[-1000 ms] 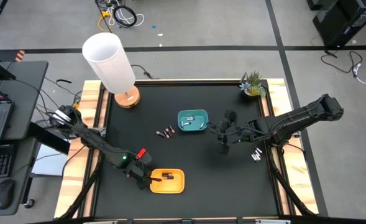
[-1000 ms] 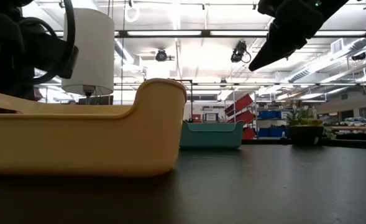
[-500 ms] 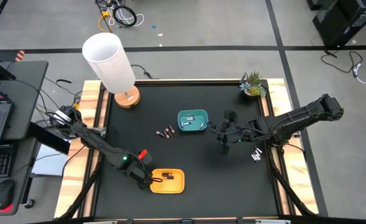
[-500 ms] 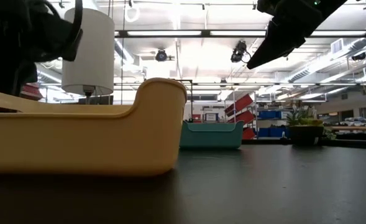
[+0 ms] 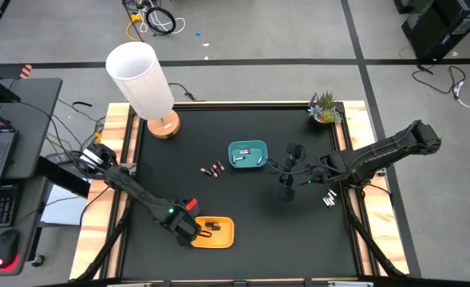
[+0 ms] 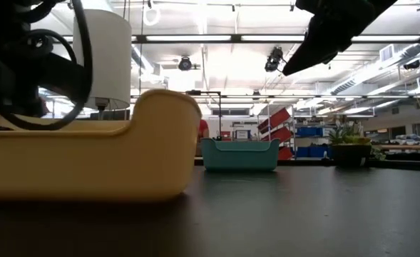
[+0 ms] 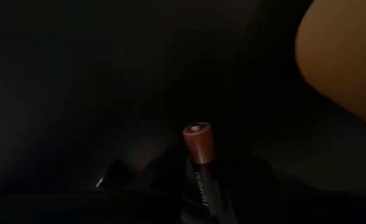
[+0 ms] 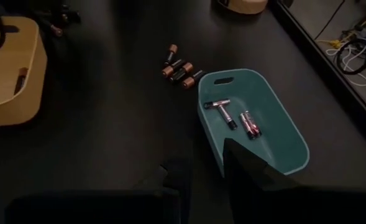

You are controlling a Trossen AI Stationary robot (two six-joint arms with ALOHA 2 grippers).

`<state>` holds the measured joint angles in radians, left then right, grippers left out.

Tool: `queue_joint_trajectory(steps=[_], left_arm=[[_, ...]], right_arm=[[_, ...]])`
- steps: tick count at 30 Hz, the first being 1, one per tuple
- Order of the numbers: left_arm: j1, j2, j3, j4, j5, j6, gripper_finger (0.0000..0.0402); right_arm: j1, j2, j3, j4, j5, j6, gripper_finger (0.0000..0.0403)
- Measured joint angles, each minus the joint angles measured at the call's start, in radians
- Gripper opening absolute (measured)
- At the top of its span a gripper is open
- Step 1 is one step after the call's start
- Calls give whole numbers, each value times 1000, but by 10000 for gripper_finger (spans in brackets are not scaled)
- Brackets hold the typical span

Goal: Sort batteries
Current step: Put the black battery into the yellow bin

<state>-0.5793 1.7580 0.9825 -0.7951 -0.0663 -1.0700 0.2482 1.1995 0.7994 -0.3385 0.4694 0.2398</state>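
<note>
1. Copper-capped dark cells: four batteries (image 8: 179, 65) lie in a tight cluster on the black table (image 5: 242, 199), just off the near corner of the teal tray (image 8: 276, 118); each is a small dark cylinder with a reddish end.
2. Silvery-and-black cells: four batteries in the teal tray (image 8: 235, 117) rest on its floor, two side by side, two touching in a T shape beside them.
3. Yellow tray (image 5: 219, 233): sits near the table's front edge; at least one dark cell (image 5: 211, 227) lies inside.
4. Left gripper (image 5: 188, 233): at the yellow tray's left rim, clamped on a copper-topped battery (image 7: 198, 146) that stands out between its dark fingers in the left wrist view.
5. Right gripper (image 5: 286, 182): hovers just right of the teal tray; fingers (image 8: 245, 165) slightly apart, nothing seen between them.
6. Edges and room: broad bare tabletop between the two trays. A white lamp (image 5: 143, 80) occupies the far left corner, a small potted plant (image 5: 325, 108) the far right corner.
</note>
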Motion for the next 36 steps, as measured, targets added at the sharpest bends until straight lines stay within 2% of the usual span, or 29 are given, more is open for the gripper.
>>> queue_joint_trajectory(steps=[4,10,18,22,24,28,30,33,36], left_arm=[[3,-31,-5,2,-23,9,55],[7,-113,-13,-14,-129,8,54],[6,-244,-11,-21,-153,-3,54],[0,-311,1,-18,-208,10,54],[-1,-326,13,40,-228,61,54],[-3,-335,12,346,-218,251,54],[6,-317,12,443,-205,307,54],[17,-259,9,454,-210,338,66],[16,-194,7,448,-204,359,105]], right_arm=[[1,0,0,1,0,0,77],[1,0,0,2,0,-1,77],[1,0,0,1,0,0,77],[1,0,0,1,0,3,77],[1,0,0,1,0,9,77],[3,0,0,1,0,28,77],[8,0,0,2,0,36,77],[21,0,1,8,0,48,77],[37,0,1,9,0,62,77]])
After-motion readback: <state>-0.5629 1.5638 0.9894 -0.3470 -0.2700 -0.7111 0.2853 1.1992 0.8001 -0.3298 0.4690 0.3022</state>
